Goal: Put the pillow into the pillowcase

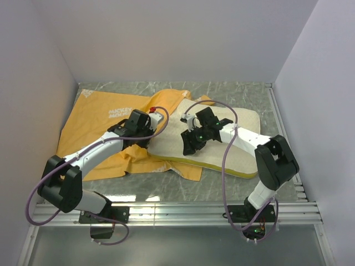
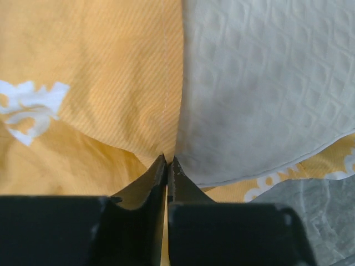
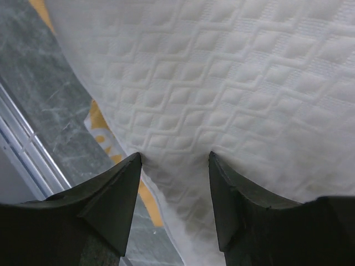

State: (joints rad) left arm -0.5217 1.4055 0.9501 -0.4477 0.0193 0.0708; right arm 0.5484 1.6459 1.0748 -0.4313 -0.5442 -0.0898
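The pillowcase (image 1: 100, 124) lies orange-yellow side up on the left half of the table, crumpled near its right side. The cream quilted pillow (image 1: 241, 147), with a yellow-green band along its near edge, lies to the right, its left end overlapping the cloth. My left gripper (image 1: 145, 126) sits at the pillow's left edge. In the left wrist view its jaws (image 2: 167, 160) are shut on a fold of the pillowcase (image 2: 83, 61) right beside the pillow (image 2: 266, 83). My right gripper (image 1: 191, 141) is open, and its fingertips (image 3: 133, 163) press down on the pillow (image 3: 222, 72) near its edge.
The grey marbled table (image 1: 233, 91) is bounded by white walls at the back and sides. Aluminium rails (image 1: 183, 210) run along the near edge and another rail (image 1: 280, 127) along the right side. A strip of the orange cloth (image 3: 99, 126) shows under the pillow's edge.
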